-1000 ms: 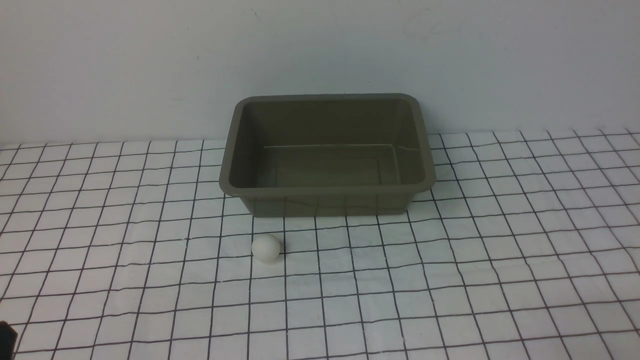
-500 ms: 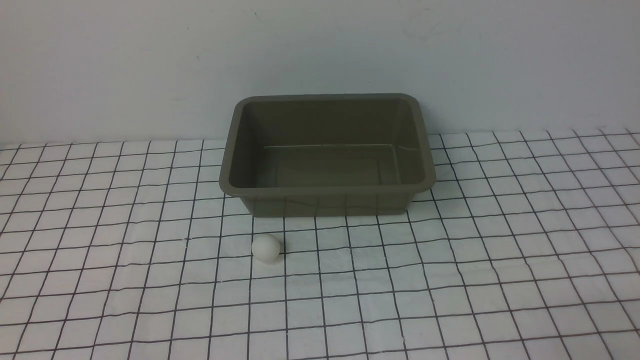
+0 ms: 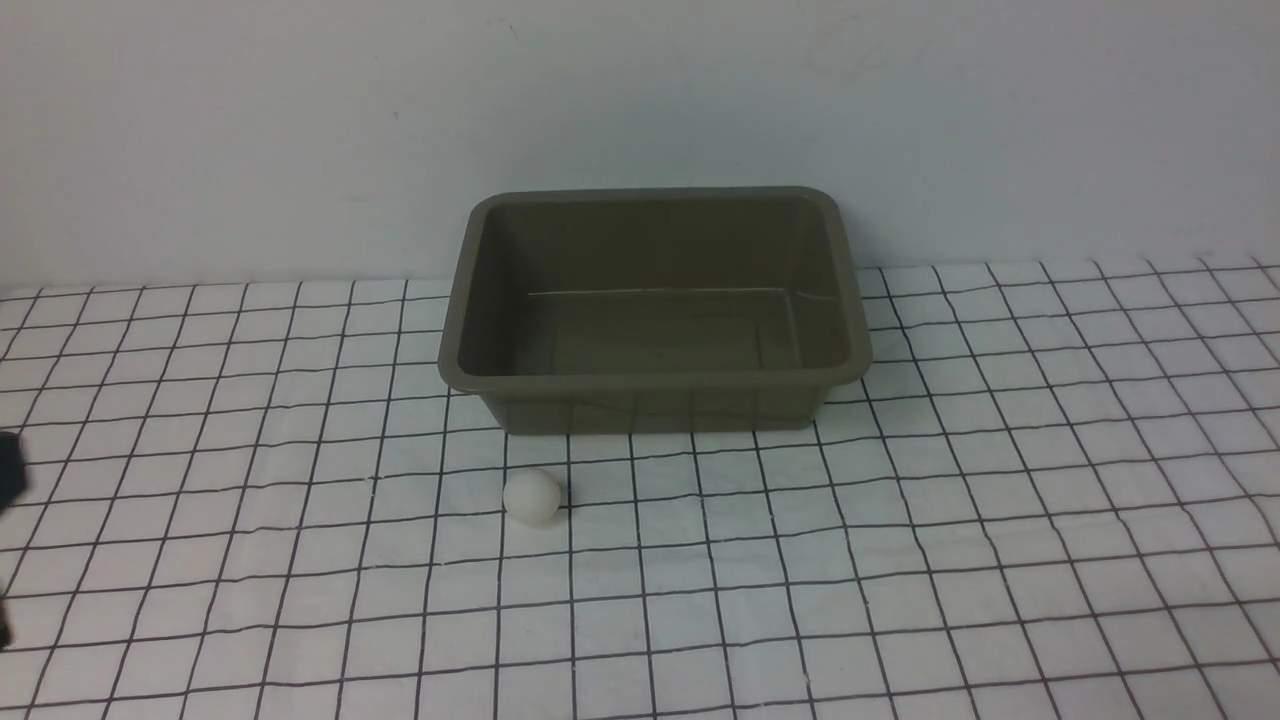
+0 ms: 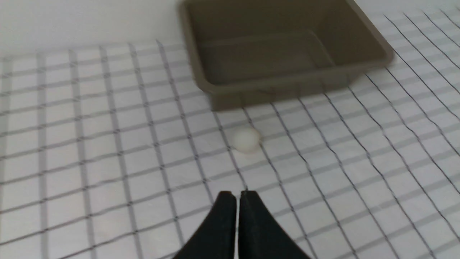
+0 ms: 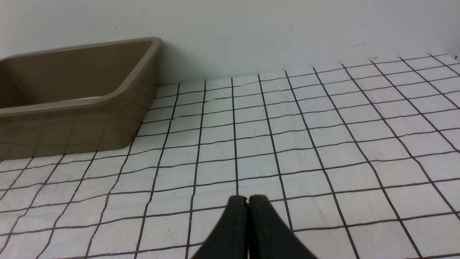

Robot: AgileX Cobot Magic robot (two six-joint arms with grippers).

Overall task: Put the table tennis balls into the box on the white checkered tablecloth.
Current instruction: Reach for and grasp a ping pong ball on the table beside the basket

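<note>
One white table tennis ball [image 3: 532, 496] lies on the white checkered tablecloth [image 3: 900, 560], a square or so in front of the box's near left corner. The olive-brown box [image 3: 652, 382] stands at the back by the wall, with nothing inside. In the left wrist view the ball [image 4: 246, 139] rests ahead of my left gripper [image 4: 237, 195], whose two black fingers are pressed together and hold nothing; the box [image 4: 287, 81] lies beyond it. My right gripper [image 5: 247, 198] is shut too, over bare cloth to the right of the box [image 5: 72, 104]. In the front view only a dark sliver of the left arm [image 3: 8, 470] shows at the left edge.
A plain pale wall [image 3: 640, 100] rises directly behind the box. The cloth is slightly wrinkled.
The dark bit of the left arm at the front view's left edge has risen from the bottom corner to mid height. Ball and box have not moved.
</note>
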